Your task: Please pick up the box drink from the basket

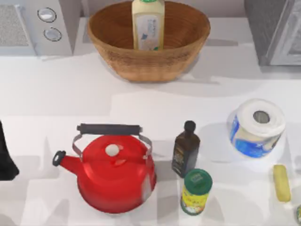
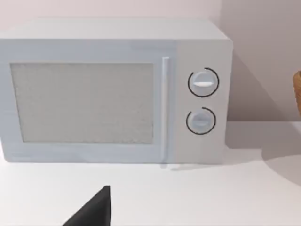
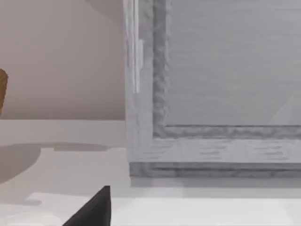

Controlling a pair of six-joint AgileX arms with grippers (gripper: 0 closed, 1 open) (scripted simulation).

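— Wicker basket [image 1: 141,61] sits at the far middle of our table [image 1: 56,94], and the box drink [image 1: 148,26] stands upright inside it against the far wall. Which arm do we send?

— Our left arm [image 1: 7,155] shows at the left edge, near side; the carton lies far and to its right. We judge neither arm clearly closer.

— Long axis?

— Vertical, greenish top up, white label facing the near side. A sideways grasp across the carton looks sensible.

— Fingers?

— We cannot tell for either gripper.
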